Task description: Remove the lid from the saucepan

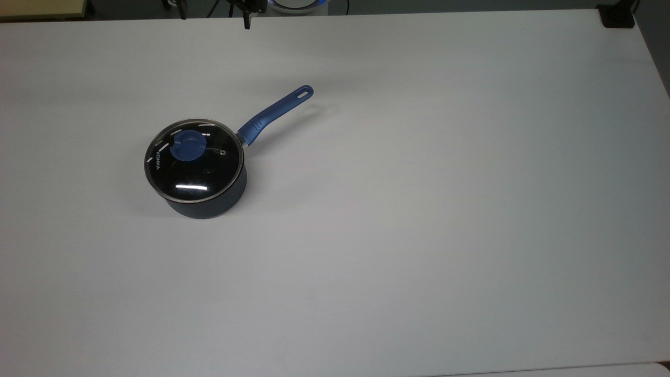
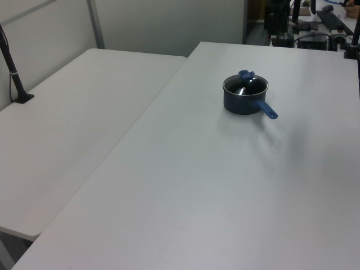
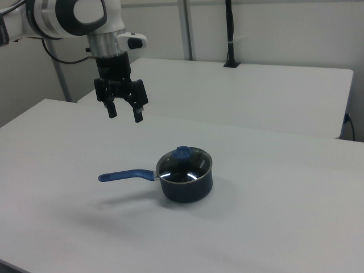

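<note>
Lid (image 1: 194,159): seated on saucepan (image 3: 186,186).
Gripper (image 3: 125,114): fingers spread apart, empty, high above the handle side.
Plan: I centre over knob (image 3: 182,152), descend, pinch, lift straight.

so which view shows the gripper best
The right view: the whole gripper shows there, fingers open and pointing down, hanging in the air above the table to the right view's left of the saucepan. The top view catches just its fingertips at the upper edge.
</note>
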`<state>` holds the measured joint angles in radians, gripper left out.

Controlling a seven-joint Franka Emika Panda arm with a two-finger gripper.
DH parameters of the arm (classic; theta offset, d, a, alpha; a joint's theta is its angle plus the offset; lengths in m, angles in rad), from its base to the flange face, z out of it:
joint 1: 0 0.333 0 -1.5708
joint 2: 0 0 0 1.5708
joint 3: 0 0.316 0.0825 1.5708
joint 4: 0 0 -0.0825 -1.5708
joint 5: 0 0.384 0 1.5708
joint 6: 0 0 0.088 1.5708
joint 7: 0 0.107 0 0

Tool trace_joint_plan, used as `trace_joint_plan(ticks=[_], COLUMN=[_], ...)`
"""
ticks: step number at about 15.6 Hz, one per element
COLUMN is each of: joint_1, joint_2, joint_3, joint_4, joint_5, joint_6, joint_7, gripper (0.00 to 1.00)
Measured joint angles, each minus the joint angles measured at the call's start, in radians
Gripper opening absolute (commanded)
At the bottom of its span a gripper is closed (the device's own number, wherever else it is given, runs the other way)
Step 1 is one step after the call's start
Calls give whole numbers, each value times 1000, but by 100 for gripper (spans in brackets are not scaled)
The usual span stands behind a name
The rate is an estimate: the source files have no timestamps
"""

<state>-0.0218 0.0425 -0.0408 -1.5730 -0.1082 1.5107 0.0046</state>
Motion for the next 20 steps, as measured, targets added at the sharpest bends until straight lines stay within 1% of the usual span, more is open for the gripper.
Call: trace_joint_plan(ticks=[20], joint_1=[-2], joint_2=[13], joint_3=[1], joint_4=[1], joint_5=[0], joint_6=[5], joint_7=[0], gripper=[100])
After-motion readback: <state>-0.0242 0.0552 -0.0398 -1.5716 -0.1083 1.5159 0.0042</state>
